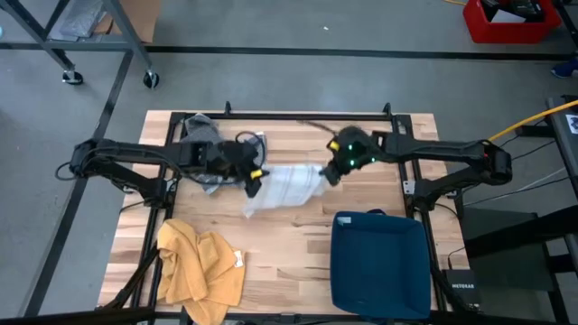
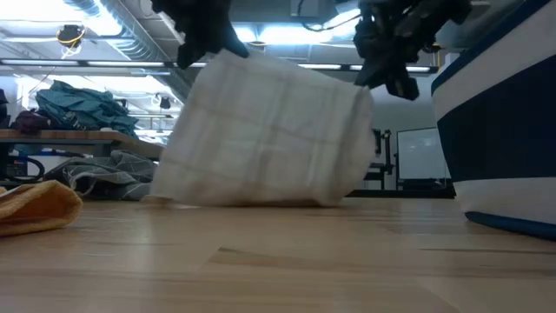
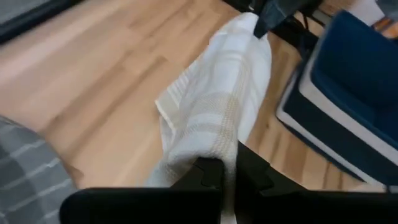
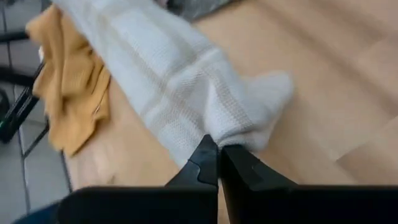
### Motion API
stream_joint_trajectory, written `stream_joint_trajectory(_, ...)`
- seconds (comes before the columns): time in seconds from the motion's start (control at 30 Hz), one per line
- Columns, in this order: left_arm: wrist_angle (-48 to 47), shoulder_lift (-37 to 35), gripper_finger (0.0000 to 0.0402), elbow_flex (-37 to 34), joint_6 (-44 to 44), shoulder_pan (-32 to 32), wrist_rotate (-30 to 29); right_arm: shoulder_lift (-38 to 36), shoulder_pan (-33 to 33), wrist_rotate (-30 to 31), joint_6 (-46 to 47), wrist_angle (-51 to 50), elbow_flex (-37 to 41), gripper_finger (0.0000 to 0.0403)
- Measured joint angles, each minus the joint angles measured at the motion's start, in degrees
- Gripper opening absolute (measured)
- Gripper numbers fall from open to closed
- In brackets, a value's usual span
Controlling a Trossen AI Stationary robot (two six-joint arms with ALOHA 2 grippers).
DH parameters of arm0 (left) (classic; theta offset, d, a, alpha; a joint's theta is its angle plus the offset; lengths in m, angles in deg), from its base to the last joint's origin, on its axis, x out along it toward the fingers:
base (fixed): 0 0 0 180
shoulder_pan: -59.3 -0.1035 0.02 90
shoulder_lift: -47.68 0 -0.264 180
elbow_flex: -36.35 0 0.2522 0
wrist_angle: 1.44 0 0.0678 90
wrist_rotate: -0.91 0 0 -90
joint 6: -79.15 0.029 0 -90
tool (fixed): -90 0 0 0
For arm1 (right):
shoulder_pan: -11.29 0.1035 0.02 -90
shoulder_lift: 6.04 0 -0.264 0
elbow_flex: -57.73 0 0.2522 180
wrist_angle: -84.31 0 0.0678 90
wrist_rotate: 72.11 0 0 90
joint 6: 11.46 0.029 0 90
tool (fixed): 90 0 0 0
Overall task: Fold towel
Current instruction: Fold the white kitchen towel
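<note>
A white towel [image 1: 284, 187] with faint beige stripes hangs between my two grippers above the middle of the table; in the low view the towel [image 2: 265, 130] hangs as a sheet with its bottom edge on the wood. My left gripper [image 1: 254, 176] is shut on the towel's left end, my right gripper [image 1: 330, 173] on its right end. The wrist views show the towel [image 3: 214, 106] [image 4: 168, 81] stretching away from each pair of fingers. My left gripper pinches the towel's left upper corner [image 3: 214, 155] between its two fingers, the cloth bunched there in several layers. The towel stretches from it toward the other gripper. My right gripper pinches the towel's right upper corner [image 4: 217, 134] between its fingertips, cloth gathered at the hold; the lower edge [image 2: 252, 202] rests on the table.
A mustard-yellow cloth [image 1: 199, 266] lies crumpled at the near left corner. A grey cloth [image 1: 203, 135] lies at the far left behind my left arm. A dark blue bin [image 1: 379, 266] stands at the near right. Bare wood shows in the near middle.
</note>
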Motion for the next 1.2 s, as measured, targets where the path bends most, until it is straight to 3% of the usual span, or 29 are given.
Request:
stream_joint_trajectory(0.2,2.4,0.1,0.0,0.0,-3.4,3.6,-2.1,0.0,6.3,-0.1,4.7,2.4,0.0,0.0005)
stream_joint_trajectory(0.43,4.6,-2.2,0.0,2.3,-3.5,7.3,-2.1,-0.8,10.9,-8.1,9.6,10.4,-0.2,0.0005)
stream_joint_trajectory(0.57,4.3,-3.8,0.0,3.9,-3.5,10.6,-2.0,-2.3,13.9,-9.4,12.2,12.6,-2.1,0.0005)
stream_joint_trajectory(0.9,2.3,-4.6,0.0,4.5,-10.0,21.9,-2.0,-2.9,25.1,-1.7,13.5,11.1,-4.6,0.0005)
stream_joint_trajectory(1.1,0.7,-3.7,0.0,4.5,-16.2,28.6,-5.3,-2.5,31.8,5.8,14.0,10.0,-4.8,0.0005)
stream_joint_trajectory(1.2,1.2,-2.1,0.0,4.5,-19.7,30.8,-5.8,-1.4,33.9,6.5,16.8,10.6,-4.7,0.0005)
